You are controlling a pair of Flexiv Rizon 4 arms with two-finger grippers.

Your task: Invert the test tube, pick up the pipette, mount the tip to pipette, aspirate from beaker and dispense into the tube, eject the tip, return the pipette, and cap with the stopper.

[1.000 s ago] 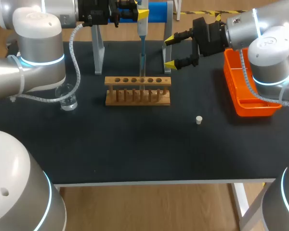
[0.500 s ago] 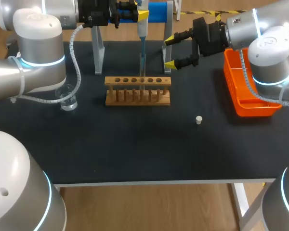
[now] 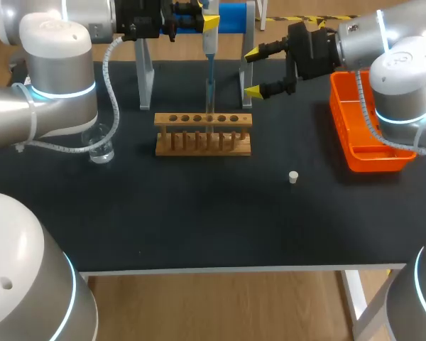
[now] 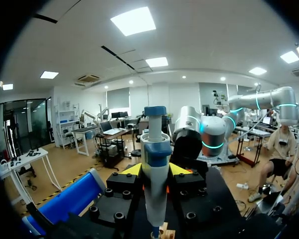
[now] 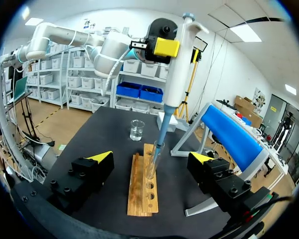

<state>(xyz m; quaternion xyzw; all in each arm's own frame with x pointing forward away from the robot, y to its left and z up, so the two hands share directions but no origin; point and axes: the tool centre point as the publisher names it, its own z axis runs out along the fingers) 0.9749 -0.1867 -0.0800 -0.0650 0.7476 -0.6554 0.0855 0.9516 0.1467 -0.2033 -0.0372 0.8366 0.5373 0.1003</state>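
Our left gripper (image 4: pixel 155 170) is clamped on the pipette (image 4: pixel 155 142), its yellow tips pressing the white barrel from both sides just under the blue collar. The pipette hangs straight down from this gripper, and its blue tip (image 3: pixel 210 74) reaches into the test tube (image 3: pixel 209 101), which stands upright in a hole of the wooden rack (image 3: pixel 203 135) directly below.

Our right gripper (image 3: pixel 254 72) hovers above the table with its fingers wide apart. From its wrist, the rack (image 5: pixel 142 199) lies ahead and lower, running lengthwise away from the fingers. The test tube (image 5: pixel 152 167) rises from it, with the pipette (image 5: pixel 175 69) above. The glass beaker (image 5: pixel 137 130) sits on the table beyond the far end of the rack.

The white stopper (image 3: pixel 293 177) lies on the table well apart from the right gripper, lower and nearer our base. The orange bin (image 3: pixel 355 153) sits beside our right arm, behind its gripper.
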